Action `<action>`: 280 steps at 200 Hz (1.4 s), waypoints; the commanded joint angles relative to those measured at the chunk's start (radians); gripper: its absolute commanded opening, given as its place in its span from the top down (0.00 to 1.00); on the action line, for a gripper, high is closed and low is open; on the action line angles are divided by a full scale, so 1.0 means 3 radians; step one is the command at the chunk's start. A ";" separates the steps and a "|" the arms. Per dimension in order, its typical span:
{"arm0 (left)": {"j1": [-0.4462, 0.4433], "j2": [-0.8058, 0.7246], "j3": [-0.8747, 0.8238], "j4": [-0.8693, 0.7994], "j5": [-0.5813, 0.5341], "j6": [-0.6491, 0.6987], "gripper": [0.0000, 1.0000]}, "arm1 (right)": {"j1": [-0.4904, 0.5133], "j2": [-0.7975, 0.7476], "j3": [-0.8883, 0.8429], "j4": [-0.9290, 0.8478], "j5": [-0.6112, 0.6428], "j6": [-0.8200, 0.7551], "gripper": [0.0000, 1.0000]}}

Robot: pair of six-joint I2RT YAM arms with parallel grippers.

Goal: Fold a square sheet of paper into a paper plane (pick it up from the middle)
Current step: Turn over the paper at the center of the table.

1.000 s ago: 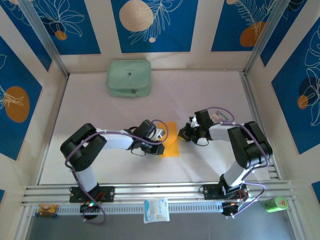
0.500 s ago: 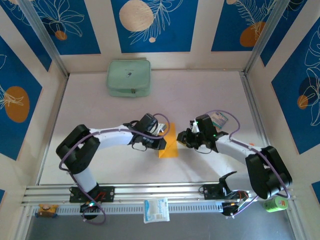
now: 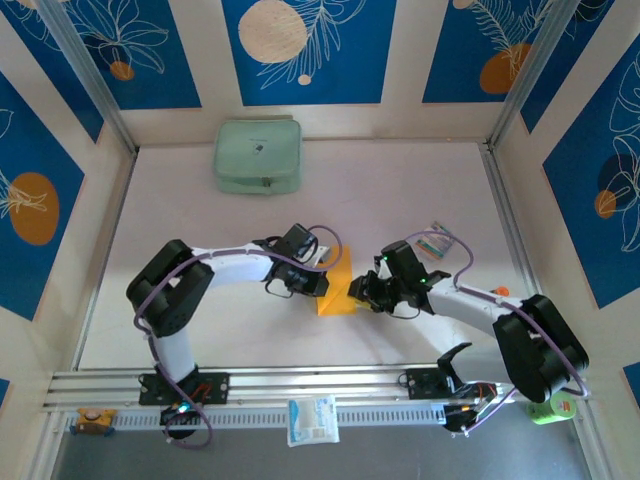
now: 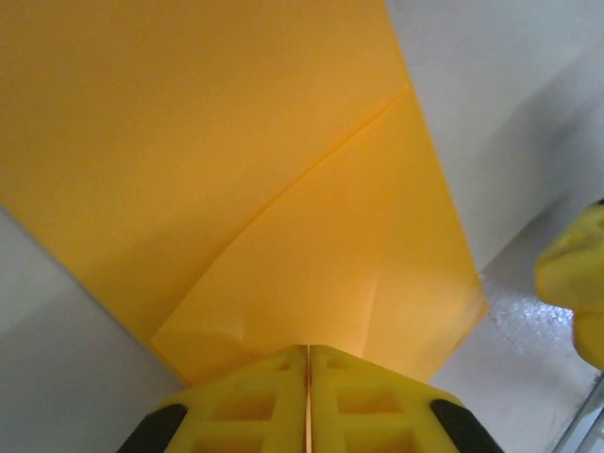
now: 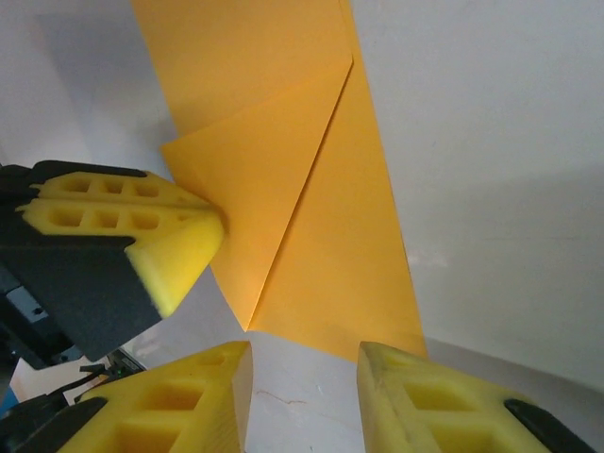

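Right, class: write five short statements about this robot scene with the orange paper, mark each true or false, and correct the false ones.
1. The square sheet of paper lies between the left gripper and the right gripper. True.
2. The right gripper clamps the paper. False: its jaws stand apart, nothing between them.
3. The left gripper is shut. True.
4. The paper has no fold. False: a triangular flap is folded over it.
5. The pale green pouch lies apart from the paper. True.
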 commanded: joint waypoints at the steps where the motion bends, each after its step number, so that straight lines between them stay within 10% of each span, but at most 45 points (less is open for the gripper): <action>1: 0.0032 0.0073 -0.0015 -0.0050 -0.0046 0.0074 0.92 | 0.0061 0.0092 0.0012 -0.0091 0.0005 0.0066 0.64; 280: 0.0037 0.0035 -0.0167 0.0012 -0.0046 0.0028 0.96 | -0.0095 0.0961 0.0672 0.0174 -0.0124 -0.0091 0.60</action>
